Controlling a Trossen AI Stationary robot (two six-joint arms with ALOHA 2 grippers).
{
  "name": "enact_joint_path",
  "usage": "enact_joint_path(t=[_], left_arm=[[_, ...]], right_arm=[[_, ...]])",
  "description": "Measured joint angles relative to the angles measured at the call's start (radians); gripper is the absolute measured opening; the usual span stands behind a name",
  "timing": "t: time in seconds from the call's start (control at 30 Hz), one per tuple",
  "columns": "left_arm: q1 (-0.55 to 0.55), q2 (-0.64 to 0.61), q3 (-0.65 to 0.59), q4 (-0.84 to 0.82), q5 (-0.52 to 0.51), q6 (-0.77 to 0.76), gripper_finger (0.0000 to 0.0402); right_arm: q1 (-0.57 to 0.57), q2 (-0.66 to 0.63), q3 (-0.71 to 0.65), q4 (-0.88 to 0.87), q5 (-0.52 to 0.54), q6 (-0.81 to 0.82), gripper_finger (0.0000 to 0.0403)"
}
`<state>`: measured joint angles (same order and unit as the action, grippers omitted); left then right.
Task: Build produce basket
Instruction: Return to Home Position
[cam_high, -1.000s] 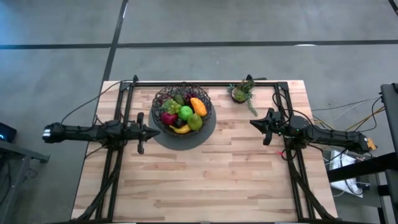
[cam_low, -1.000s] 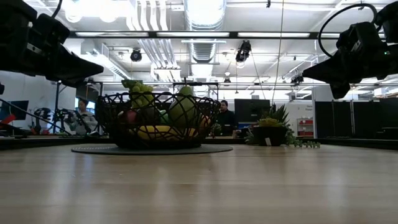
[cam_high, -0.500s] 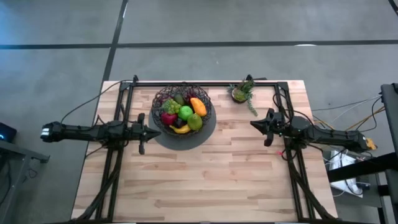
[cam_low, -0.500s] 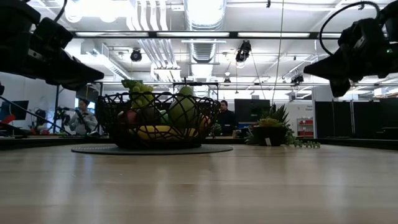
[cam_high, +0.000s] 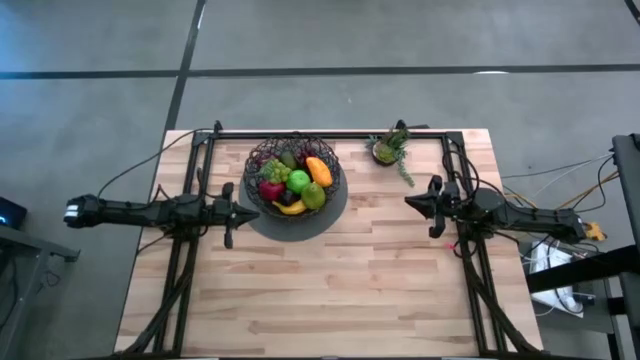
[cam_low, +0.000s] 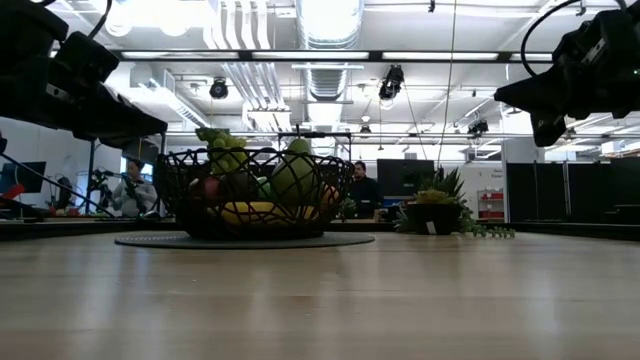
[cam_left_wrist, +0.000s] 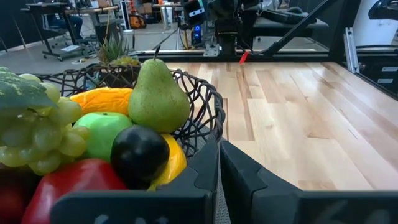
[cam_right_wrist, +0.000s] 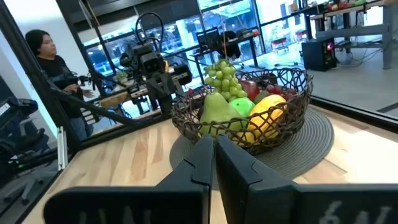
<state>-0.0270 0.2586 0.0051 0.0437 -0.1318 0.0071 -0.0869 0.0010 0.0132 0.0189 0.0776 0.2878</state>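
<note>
Both arms reach in level from opposite sides of the table, the left gripper just beside the basket, the right gripper well apart, each pinched closed on nothing, the produce piled inside the basket.

dark wire basket upright, produce heaped inside
</note>
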Motion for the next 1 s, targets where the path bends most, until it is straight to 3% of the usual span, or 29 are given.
enact_joint_path(t=[1.0], left_arm=[[0.000, 0.029, 0.000, 0.000, 0.000, 0.000, 0.0000]], right_arm=[[0.011, 0.035, -0.001, 0.013, 0.002, 0.000, 0.0009]])
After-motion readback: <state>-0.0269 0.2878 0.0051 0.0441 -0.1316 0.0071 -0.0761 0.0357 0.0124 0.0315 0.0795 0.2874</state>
